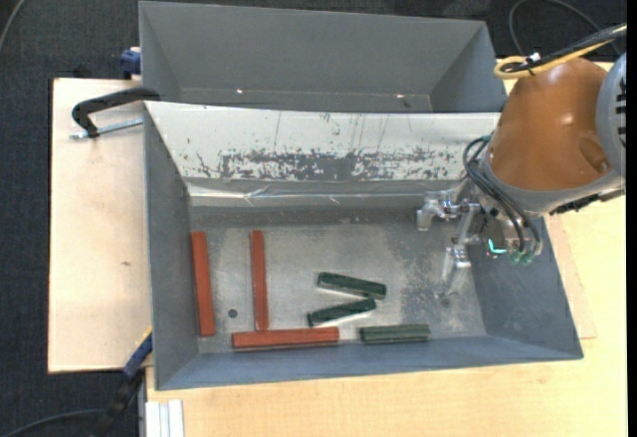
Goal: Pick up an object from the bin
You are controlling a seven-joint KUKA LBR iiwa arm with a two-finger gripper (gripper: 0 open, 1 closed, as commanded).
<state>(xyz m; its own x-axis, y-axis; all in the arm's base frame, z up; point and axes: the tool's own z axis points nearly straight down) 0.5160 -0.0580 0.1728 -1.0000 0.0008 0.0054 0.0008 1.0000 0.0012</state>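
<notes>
My gripper [455,266] hangs over the right part of the bin floor, under the orange cover of the wrist. Nearest to it lie three dark green bars. One green bar [350,284] lies to its left and a second green bar [341,313] just below that one, both slightly tilted. A third green bar [394,332] rests flat along the front wall, below and left of the gripper. The gripper touches none of them.
Three red-brown bars lie in the left half: one upright bar [202,283] by the left wall, a second [259,279] beside it, a third [286,337] flat along the front wall. The arm enters from the right.
</notes>
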